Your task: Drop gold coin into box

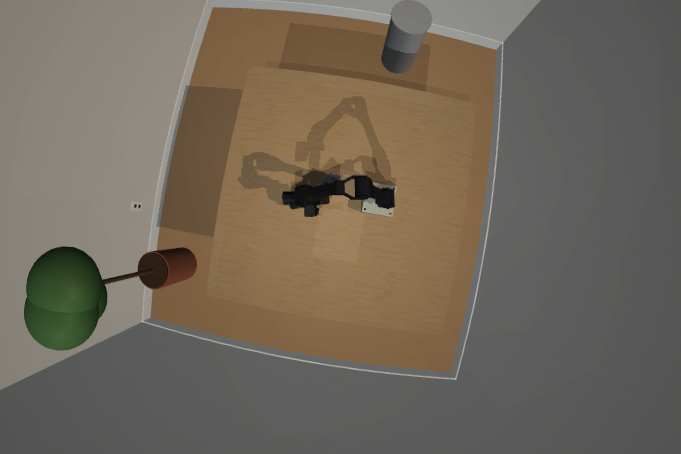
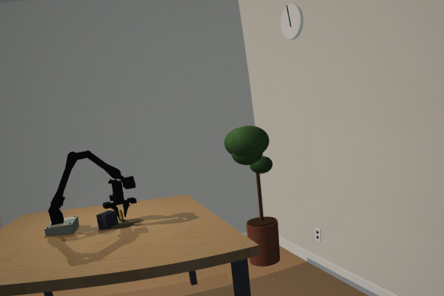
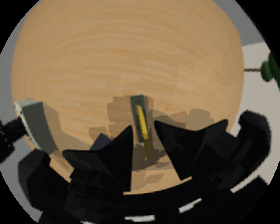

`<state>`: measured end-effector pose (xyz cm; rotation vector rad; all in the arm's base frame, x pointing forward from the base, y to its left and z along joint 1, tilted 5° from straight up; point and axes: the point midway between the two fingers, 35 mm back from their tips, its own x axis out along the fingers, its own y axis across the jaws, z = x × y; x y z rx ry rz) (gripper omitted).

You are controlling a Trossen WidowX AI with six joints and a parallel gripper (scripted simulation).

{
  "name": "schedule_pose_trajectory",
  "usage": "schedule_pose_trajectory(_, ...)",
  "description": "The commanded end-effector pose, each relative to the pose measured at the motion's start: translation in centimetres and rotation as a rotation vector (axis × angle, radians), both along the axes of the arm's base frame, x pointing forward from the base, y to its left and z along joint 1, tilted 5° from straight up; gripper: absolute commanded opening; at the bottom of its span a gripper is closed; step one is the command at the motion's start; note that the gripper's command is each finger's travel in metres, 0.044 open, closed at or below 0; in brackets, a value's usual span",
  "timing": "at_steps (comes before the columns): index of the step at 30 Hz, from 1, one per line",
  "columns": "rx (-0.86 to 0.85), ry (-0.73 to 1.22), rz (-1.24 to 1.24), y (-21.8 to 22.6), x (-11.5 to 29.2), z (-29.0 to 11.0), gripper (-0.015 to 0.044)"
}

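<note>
The gold coin (image 2: 120,214) (image 3: 141,119) stands on edge in the dark-green holder (image 2: 124,221) (image 3: 135,110). My gripper (image 2: 122,217) (image 3: 142,125) is open and points down over the coin. In the wrist view the coin lies in the gap between the two fingertips, with space on both sides; no contact shows. The closed box (image 2: 107,220) (image 3: 100,142) looks dark blue-grey and stands between the holder and the arm's base; the left finger partly covers it in the wrist view. Its slot is not visible. The top view hides the coin and holder under the arm.
The arm's pale base (image 1: 377,208) (image 2: 62,227) (image 3: 42,123) stands on the wooden table (image 1: 276,256) (image 2: 180,237) (image 3: 140,54), on the box's far side from the holder. The box is close beside one finger. A potted plant (image 1: 169,267) (image 2: 263,244) stands on the floor.
</note>
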<state>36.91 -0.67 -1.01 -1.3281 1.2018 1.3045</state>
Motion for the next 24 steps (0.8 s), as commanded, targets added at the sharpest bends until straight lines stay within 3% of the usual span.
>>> schedule_pose_trajectory(1, 0.003, 0.011, 0.005, 0.02, -0.23, -0.72, 0.0161)
schedule_pose_trajectory(2, 0.003, 0.011, 0.005, 0.02, -0.23, -0.72, 0.0161)
schedule_pose_trajectory(8, 0.003, 0.011, 0.005, 0.02, -0.23, -0.72, 0.0003)
schedule_pose_trajectory(24, 0.003, 0.011, 0.005, 0.07, -0.06, 0.14, 0.0000)
